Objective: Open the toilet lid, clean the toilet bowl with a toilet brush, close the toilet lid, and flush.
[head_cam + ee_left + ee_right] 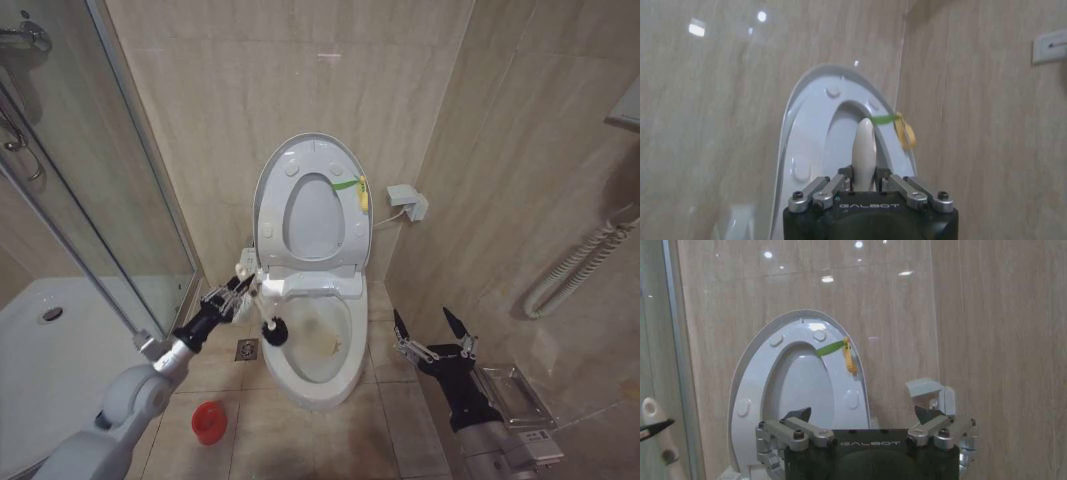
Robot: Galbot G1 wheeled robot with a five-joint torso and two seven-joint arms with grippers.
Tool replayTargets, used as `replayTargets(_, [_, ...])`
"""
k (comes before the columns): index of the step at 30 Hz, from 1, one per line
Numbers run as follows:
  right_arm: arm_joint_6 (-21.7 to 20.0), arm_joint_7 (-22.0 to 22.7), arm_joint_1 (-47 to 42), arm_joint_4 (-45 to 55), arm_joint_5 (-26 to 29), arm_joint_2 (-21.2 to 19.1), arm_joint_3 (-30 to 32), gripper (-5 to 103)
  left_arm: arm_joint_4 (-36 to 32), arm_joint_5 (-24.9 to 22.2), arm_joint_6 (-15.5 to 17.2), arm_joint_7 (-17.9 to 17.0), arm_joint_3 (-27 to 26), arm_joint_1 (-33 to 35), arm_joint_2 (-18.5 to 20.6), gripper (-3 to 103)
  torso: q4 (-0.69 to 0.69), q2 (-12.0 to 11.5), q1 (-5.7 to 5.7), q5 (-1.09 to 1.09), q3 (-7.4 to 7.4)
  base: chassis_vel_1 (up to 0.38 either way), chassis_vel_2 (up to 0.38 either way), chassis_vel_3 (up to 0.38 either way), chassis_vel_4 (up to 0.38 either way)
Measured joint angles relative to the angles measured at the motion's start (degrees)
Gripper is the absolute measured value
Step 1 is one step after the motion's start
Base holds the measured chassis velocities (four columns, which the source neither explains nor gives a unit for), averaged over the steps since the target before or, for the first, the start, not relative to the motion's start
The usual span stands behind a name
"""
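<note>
- Scrubbing not yet begun: left tool gripped the toilet brush, its head at the toilet bowl rim's left edge.
- Toilet lid stood raised; right tool hung wide open beside the bowl.
- Next move likely needs the head dipped inside.

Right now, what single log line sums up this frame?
lid: toilet lid up | left gripper: jaws shut on toilet brush, head at toilet bowl rim | right gripper: jaws open, idle beside bowl
</note>
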Motion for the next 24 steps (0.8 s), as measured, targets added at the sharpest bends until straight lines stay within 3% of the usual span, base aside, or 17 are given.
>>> replayTargets(2, [0.0, 0.02, 0.0, 0.0, 0.0, 0.01, 0.0, 100, 1.92, -1.35, -1.81, 0.7, 2.33, -2.72, -0.8, 21, 0.0, 0.0, 0.0, 0.0, 0.0, 0.0, 0.0, 0.0, 0.0])
replayTargets(7, [0.0, 0.02, 0.0, 0.0, 0.0, 0.01, 0.0, 100, 5.3, -2.57, -2.96, 1.26, 6.85, -7.17, -2.2, 21, 0.0, 0.01, 0.0, 0.02, -0.01, 0.0, 0.0, 0.0, 0.0])
replayTargets(12, [0.0, 0.02, 0.0, 0.0, 0.0, 0.01, 0.01, 100, 12.88, -2.43, -3.93, 1.58, 13.52, -11.98, -4.7, 21, 0.0, 0.01, -0.01, 0.01, 0.0, 0.0, 0.0, 0.0, 0.0])
replayTargets(15, [0.0, 0.02, 0.0, 0.0, 0.0, 0.01, 0.0, 100, 20.94, -1.05, -6.0, 1.61, 17.51, -15.49, -8.03, 21, 0.0, 0.0, -0.01, 0.01, 0.0, 0.0, 0.0, 0.0, 0.0])
replayTargets(24, [0.0, 0.02, 0.0, 0.0, 0.0, 0.01, 0.0, 100, 32.01, 2.42, -7.74, 1.55, 22.61, -21.42, -13.58, 21, -0.01, 0.0, 0.0, 0.02, 0.0, 0.0, 0.0, 0.0, 0.0])
